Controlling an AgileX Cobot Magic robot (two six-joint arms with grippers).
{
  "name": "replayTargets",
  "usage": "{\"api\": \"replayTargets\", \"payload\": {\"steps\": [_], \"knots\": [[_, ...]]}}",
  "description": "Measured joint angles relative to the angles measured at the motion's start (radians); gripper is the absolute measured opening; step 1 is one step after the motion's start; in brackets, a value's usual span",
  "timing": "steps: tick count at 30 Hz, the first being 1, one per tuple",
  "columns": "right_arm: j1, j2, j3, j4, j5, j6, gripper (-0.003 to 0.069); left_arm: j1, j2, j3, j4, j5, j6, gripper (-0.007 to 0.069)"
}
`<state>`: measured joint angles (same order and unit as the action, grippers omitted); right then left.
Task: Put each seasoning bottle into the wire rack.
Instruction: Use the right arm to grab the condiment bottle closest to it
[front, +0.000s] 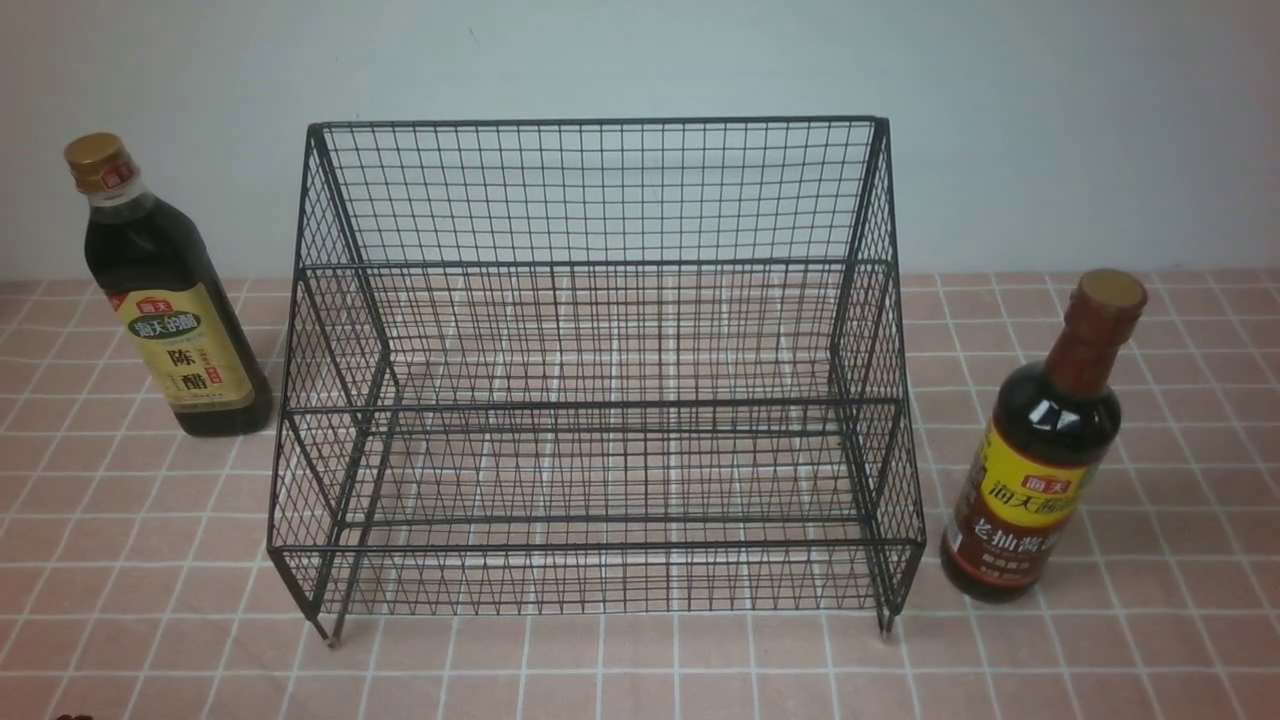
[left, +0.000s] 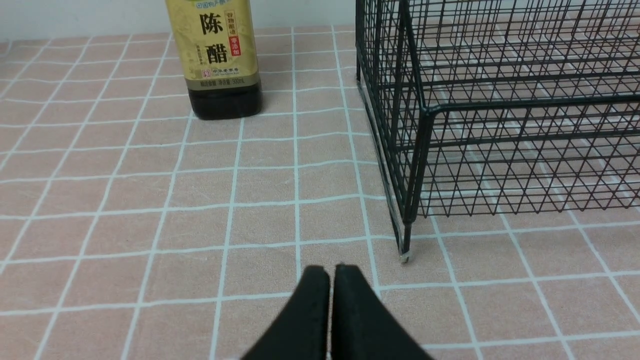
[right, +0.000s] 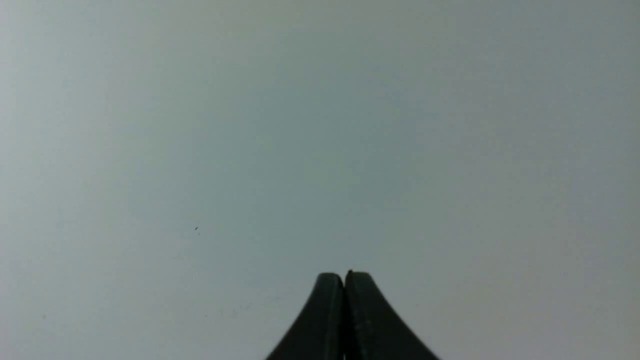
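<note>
The black wire rack (front: 600, 400) stands in the middle of the tiled table, with nothing on either tier. A squarish dark bottle with gold cap and beige label (front: 165, 300) stands upright to its left. A round dark bottle with brown cap and yellow-brown label (front: 1045, 450) stands upright to its right. Neither arm shows in the front view. My left gripper (left: 331, 270) is shut and empty, low over the tiles near the rack's front left foot (left: 406, 256), with the squarish bottle (left: 220, 60) farther ahead. My right gripper (right: 344, 275) is shut, empty, facing a plain grey wall.
Pink tiles with white grout (front: 640, 670) cover the table. A pale wall (front: 640, 60) rises right behind the rack and bottles. The rack's left side wall (left: 390, 125) stands close beside the left gripper's path toward the squarish bottle.
</note>
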<state>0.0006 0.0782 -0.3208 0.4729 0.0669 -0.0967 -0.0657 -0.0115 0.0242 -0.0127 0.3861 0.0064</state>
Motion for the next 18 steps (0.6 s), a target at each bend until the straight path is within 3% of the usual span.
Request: {"api": "replayTargets", "payload": {"steps": [3,4,8,14,16,18], "knots": [[0.0,0.132,-0.142,-0.068,0.124,-0.021,-0.0014,0.0,0.0,0.0,0.0,0.0,0.0,-0.0007],[0.0,0.236,-0.232,-0.097,0.235,-0.046,-0.0014,0.0,0.0,0.0,0.0,0.0,0.0,-0.0007],[0.0,0.487,-0.411,-0.103,0.463,-0.112,-0.0014,0.0,0.0,0.0,0.0,0.0,0.0,-0.0007],[0.0,0.773,-0.631,0.009,0.649,-0.276,0.0008,0.0,0.0,0.0,0.0,0.0,0.0,-0.0007],[0.0,0.849,-0.68,0.057,0.689,-0.344,0.0038,0.0,0.0,0.0,0.0,0.0,0.0,-0.0007],[0.0,0.933,-0.734,0.13,0.721,-0.426,0.0113,0.0,0.0,0.0,0.0,0.0,0.0,-0.0007]]}}
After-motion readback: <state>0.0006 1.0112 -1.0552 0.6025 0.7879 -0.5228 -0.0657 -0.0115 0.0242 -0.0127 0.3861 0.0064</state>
